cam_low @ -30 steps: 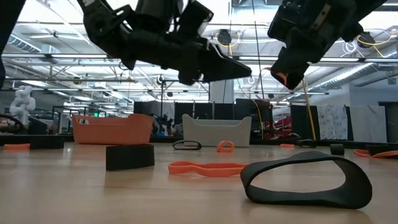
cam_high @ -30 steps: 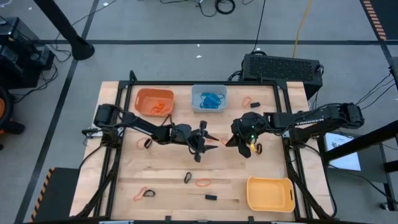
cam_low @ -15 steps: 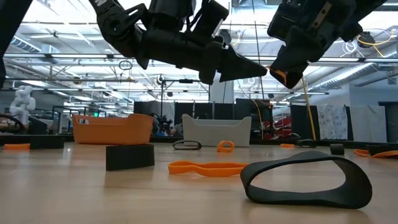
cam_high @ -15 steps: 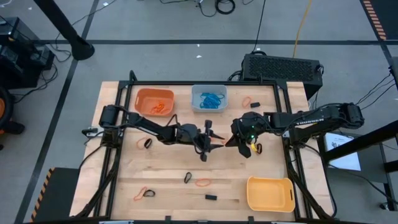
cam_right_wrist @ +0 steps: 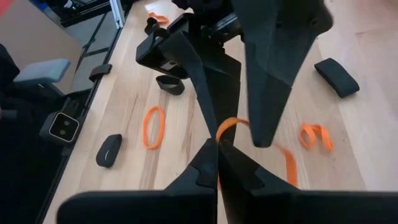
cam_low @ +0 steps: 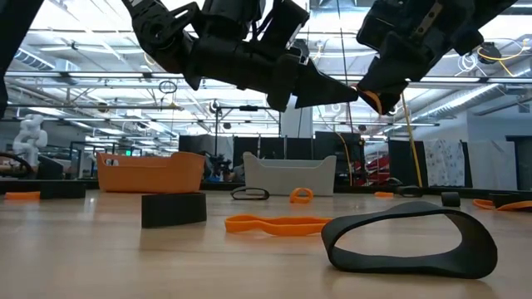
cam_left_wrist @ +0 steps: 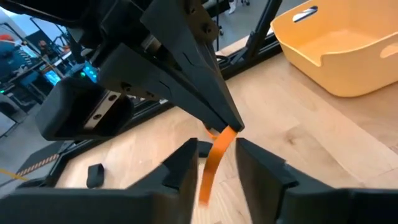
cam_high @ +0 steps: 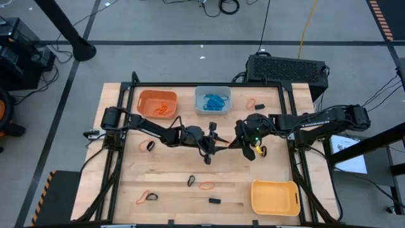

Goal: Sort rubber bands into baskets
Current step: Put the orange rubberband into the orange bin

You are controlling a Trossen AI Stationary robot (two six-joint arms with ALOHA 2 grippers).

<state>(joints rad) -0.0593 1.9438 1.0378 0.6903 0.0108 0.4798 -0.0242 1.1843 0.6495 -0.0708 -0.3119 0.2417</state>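
change: my left gripper (cam_left_wrist: pixel 214 163) has narrowed around the orange band (cam_left_wrist: pixel 214 158) | right gripper (cam_right_wrist: pixel 217 149) pinches it, table centre, basket (cam_high: pixel 156 103) at 10 o'clock | meaning: handover under way

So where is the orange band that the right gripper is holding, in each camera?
High view: orange band at table centre, between both gripper tips.
Low view: upper right, at the right gripper.
Left wrist: centre, hanging between the left gripper's fingers.
Right wrist: centre.
Shared landmark: the right gripper's pinching tips.
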